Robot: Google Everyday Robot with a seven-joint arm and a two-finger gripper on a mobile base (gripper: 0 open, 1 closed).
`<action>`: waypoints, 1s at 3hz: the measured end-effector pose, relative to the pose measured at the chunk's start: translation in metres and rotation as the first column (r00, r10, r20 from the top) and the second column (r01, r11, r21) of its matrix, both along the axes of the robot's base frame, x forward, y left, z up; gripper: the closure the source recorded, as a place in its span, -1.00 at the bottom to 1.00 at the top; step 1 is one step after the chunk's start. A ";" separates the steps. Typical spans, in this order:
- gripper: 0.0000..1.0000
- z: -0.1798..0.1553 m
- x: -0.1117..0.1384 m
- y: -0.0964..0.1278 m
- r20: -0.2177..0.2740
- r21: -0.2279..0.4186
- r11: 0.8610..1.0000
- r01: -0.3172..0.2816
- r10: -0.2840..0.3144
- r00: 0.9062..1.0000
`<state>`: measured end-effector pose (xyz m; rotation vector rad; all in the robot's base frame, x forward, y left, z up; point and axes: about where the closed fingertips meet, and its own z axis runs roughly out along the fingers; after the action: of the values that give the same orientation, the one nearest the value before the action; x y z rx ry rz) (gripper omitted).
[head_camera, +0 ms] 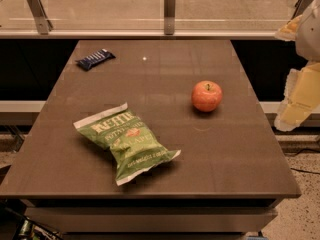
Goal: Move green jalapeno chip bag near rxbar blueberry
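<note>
The green jalapeno chip bag (126,140) lies flat on the brown table (240,154), left of centre and towards the front edge. It is crinkled green foil with white ends. The rxbar blueberry (95,59), a small dark navy bar wrapper, lies at the table's far left corner, well apart from the bag. My gripper (296,104) hangs at the right edge of the view, off the table's right side and above floor level, far from both things and holding nothing that I can see.
A red apple (206,95) stands on the table right of centre. A glass railing with metal posts (169,10) runs behind the table's far edge. The floor shows at the lower right.
</note>
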<state>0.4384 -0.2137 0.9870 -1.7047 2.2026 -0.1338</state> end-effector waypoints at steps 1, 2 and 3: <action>-1.00 0.005 -0.001 0.004 0.003 0.003 1.000 0.011 -0.011 1.000; -1.00 0.014 -0.004 0.013 -0.009 0.027 0.999 0.041 -0.040 0.999; -1.00 0.019 -0.001 0.030 -0.044 0.114 0.989 0.096 -0.091 0.995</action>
<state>0.4374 -0.1838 1.0057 -1.5554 2.2725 0.0041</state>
